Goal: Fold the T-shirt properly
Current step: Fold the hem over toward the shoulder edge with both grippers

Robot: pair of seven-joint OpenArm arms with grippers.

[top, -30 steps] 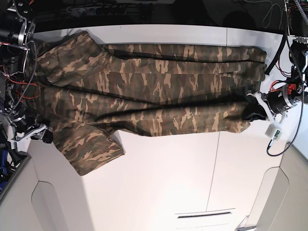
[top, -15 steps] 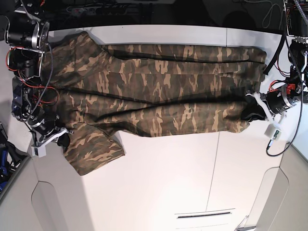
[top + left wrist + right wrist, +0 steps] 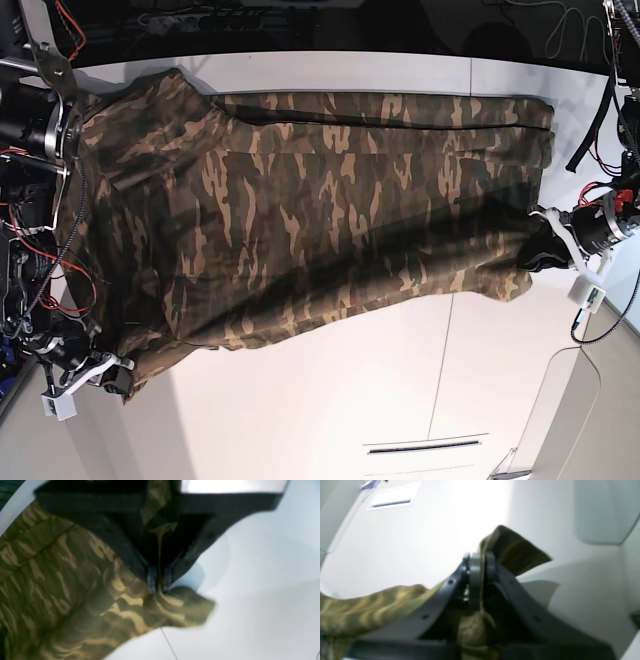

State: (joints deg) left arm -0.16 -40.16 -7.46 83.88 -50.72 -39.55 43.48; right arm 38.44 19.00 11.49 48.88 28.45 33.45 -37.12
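The camouflage T-shirt (image 3: 300, 210) in olive, brown and tan spreads across the white table (image 3: 350, 400), stretched between both arms. My left gripper (image 3: 528, 262), on the right of the base view, is shut on the shirt's lower corner; the left wrist view shows cloth (image 3: 160, 605) pinched between its fingertips (image 3: 152, 580). My right gripper (image 3: 122, 380), at the lower left of the base view, is shut on the shirt's other corner; the right wrist view shows cloth (image 3: 512, 550) clamped between its pads (image 3: 475, 567). The collar is hidden.
A table seam (image 3: 445, 350) runs down the middle right. A slot (image 3: 425, 446) sits near the front edge. Red and black cables (image 3: 40, 180) hang along the left arm. A dark edge (image 3: 300, 30) bounds the table at the back.
My right gripper has moved down toward the table's front with the shirt's corner, pulling that side out wider. My left gripper has shifted slightly down with its corner.
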